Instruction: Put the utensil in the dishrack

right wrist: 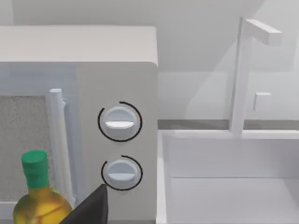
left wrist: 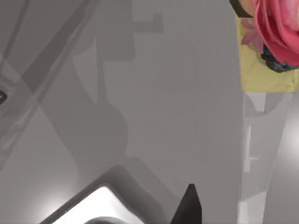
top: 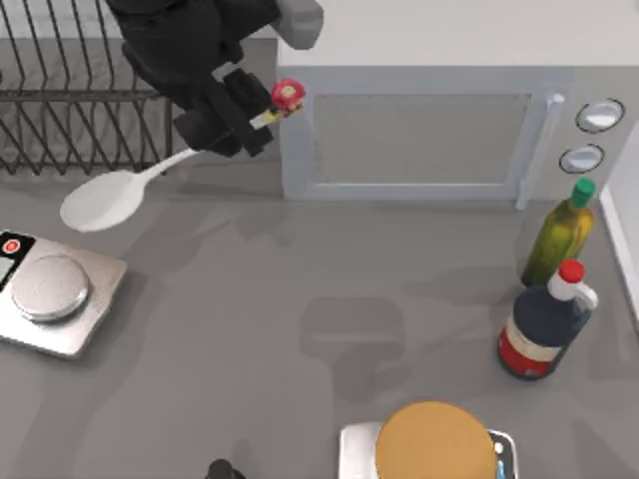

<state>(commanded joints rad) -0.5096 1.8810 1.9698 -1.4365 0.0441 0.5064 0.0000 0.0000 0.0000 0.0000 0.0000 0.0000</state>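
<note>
Black and bulky, the left arm fills the top view's upper left, its gripper (top: 243,120) clamped on the spoon (top: 130,190) partway along the thin handle. From the fingers the white handle runs down to the oval bowl, which hangs above the grey table (top: 300,299); the other way, a short stub ends in the red-and-yellow ornament (top: 288,95), just beside the microwave (top: 419,130). In the left wrist view that ornament (left wrist: 273,32) looks like a pink flower on a yellow tab, with a dark fingertip (left wrist: 187,207) below.

Left of the gripper, touching nothing that I can see, stands the rack (top: 70,100): thin black wires, upright and slanted, against a pale back wall. The spoon is outside it, its bowl below the rack's front rail.

Smooth and matt, the table carries soft shadows. Well below the gripper, at the left edge, sits a silver scale (top: 50,294) with a round pan. Right of the gripper the boxy grey microwave has a mesh window, a bar handle and two round knobs (right wrist: 119,122). Further right stand a green-capped oil bottle (top: 561,235) and a dark bottle (top: 544,324) with a red cap and label. At the near edge a tan disc (top: 434,444) rests on a second scale.

A dark part of the right gripper (right wrist: 91,210) shows in its wrist view, facing the knobs and a white sink (right wrist: 224,186); I cannot tell how its fingers stand.
</note>
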